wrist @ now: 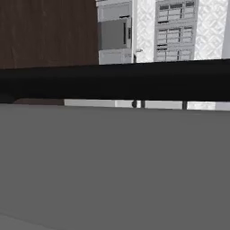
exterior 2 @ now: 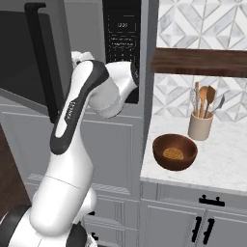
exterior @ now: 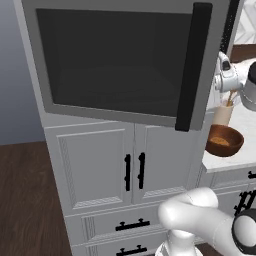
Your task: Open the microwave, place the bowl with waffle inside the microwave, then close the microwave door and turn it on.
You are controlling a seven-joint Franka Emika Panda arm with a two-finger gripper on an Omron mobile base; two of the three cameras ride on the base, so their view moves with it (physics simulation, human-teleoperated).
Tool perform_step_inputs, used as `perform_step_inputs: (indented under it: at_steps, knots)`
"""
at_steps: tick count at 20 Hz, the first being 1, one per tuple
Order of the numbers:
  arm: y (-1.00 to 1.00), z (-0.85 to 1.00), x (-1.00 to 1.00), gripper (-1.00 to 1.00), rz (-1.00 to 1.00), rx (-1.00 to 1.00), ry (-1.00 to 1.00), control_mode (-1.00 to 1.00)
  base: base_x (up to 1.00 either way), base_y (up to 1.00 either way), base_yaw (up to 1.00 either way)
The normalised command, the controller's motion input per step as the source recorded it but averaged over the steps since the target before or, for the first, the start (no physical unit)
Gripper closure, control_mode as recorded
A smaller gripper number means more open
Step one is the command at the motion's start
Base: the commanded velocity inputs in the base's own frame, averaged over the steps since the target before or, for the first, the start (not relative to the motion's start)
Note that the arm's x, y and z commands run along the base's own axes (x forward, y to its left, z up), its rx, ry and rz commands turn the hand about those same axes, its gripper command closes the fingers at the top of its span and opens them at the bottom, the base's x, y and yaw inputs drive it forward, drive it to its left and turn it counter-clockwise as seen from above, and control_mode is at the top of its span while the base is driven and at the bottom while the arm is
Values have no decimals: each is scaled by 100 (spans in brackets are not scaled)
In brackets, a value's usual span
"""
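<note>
Sitting on counter: bowl with waffle, utensil cup; end effector wide open, empty.

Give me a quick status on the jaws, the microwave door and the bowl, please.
Jaws wide open, holding nothing. Microwave door swung partly open, hand close behind its black handle. Bowl with waffle waiting on the counter beside the utensil cup.

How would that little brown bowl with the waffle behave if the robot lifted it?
The bowl with waffle looks rigid and glossy, so probably slippery between fingers. It sits low and wide on the counter, so it is unlikely to tip. The waffle lies loose inside and might slide if tilted.
</note>
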Motion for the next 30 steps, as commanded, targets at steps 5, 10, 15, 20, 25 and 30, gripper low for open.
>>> perform_step_inputs:
  at_steps: [5, 10, 15, 20, 25, 30]
  knots:
    - [56, 0, -68, -100, 35, -6, -14, -100, 0, 0, 0]
    - [68, 2, -98, -100, 40, 0, -6, -100, 0, 0, 0]
    - [84, 1, -93, -100, 32, -5, -15, -100, 0, 0, 0]
    - [50, 5, -79, -100, 18, -1, -22, -100, 0, 0, 0]
    - [0, 0, -61, -100, 1, 1, -22, -100, 0, 0, 0]
    - [6, 0, -22, -100, 0, 0, -16, -100, 0, 0, 0]
